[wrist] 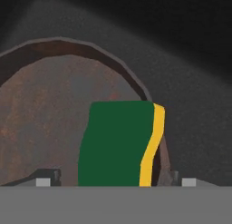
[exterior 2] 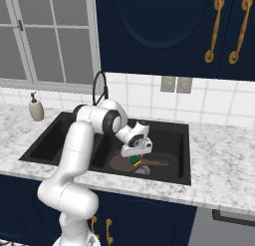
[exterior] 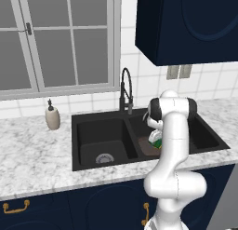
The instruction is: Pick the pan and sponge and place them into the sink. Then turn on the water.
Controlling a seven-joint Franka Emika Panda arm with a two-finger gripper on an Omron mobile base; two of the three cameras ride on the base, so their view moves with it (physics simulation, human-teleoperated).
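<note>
Soap dispenser (exterior: 52, 117) on marble counter (exterior: 32, 154), beneath window (exterior: 56, 38).

Both base views are evenly, flatly lit, with no glare or hard shadows. The black sink (exterior: 88, 131) holds little detail inside. The hand view is dim and grainy, darkest at its top, brightest on the sponge (wrist: 120, 143). Edges look soft and low-resolution throughout.

Pan (exterior 2: 124, 163) lies in right basin of sink (exterior 2: 182, 135); sponge (exterior 2: 135, 161) on pan's right part. Faucet (exterior: 125, 91) behind basin divider; soap bottle (exterior: 52, 115) on counter (exterior: 32, 161), left of sink.
</note>
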